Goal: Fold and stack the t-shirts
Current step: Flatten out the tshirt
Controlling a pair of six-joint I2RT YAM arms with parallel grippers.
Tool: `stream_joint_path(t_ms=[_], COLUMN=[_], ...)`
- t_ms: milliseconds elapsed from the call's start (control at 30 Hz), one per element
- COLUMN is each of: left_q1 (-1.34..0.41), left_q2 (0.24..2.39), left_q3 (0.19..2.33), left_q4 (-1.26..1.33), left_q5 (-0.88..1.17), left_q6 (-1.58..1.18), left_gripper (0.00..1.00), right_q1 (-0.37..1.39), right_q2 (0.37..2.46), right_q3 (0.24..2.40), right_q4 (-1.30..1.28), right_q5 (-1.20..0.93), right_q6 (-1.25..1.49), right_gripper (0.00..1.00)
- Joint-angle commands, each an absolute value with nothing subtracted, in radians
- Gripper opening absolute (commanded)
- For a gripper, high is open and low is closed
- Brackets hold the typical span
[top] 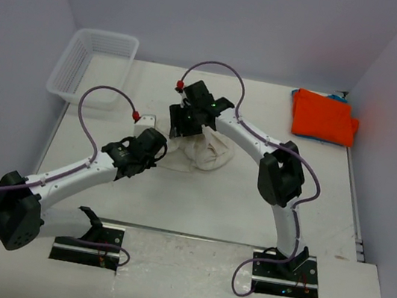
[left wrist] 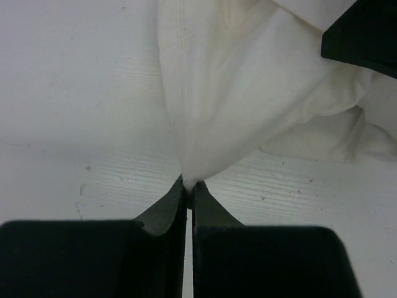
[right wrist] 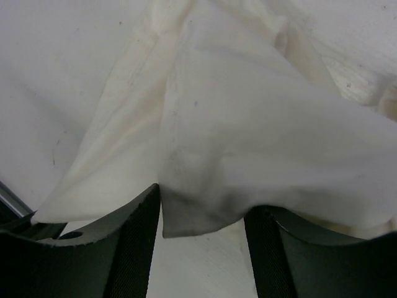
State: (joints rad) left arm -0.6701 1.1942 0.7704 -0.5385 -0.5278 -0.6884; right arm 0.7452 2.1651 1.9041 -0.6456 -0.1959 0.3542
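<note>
Cream t-shirt (top: 201,153): crumpled mid-table (top: 198,202), between both grippers.
Left gripper (left wrist: 188,183): jaws together, pinching a fold of it.
Right gripper (right wrist: 201,211): jaws apart, cloth edge hanging between.
Orange t-shirt (top: 323,116): folded, far right corner.

Three shirts are counted: one cream shirt (top: 201,153), one orange shirt (top: 323,116) and one blue shirt (top: 340,97), of which only an edge is seen. One white basket (top: 91,64) and one table (top: 198,202) are counted. Two arms are counted, the left arm (top: 66,173) and the right arm (top: 260,140), each with one gripper: the left gripper (left wrist: 188,183) and the right gripper (right wrist: 201,198).
</note>
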Motion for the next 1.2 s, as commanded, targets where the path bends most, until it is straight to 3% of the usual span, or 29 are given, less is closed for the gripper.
stream_joint_path(t_ms=[0, 333, 500, 933, 1067, 1167], left_q1=[-0.669, -0.669, -0.67, -0.669, -0.669, -0.669], left_q2=[1.169, 1.189, 1.2, 1.204, 1.212, 1.21], left_q3=[0.776, 0.741, 0.733, 0.704, 0.707, 0.703], left_q4=[-0.525, -0.486, -0.476, -0.451, -0.448, -0.448], left_q5=[-0.545, -0.519, -0.509, -0.503, -0.497, -0.495], left_q6=[-0.678, -0.676, -0.676, -0.678, -0.678, -0.678], left_gripper=[0.0, 0.0, 0.0, 0.0, 0.0, 0.0], right_q1=[0.741, 0.741, 0.741, 0.744, 0.744, 0.747], right_q2=[2.183, 2.154, 2.149, 2.088, 2.078, 2.089], right_q3=[1.997, 2.019, 2.013, 1.947, 1.947, 1.971], right_q4=[-0.667, -0.701, -0.712, -0.684, -0.681, -0.699], right_q5=[-0.178, -0.121, -0.103, -0.071, -0.057, -0.055], right_q6=[0.344, 0.333, 0.337, 0.344, 0.345, 0.344], right_gripper=[0.55, 0.54, 0.48, 0.48, 0.35, 0.33])
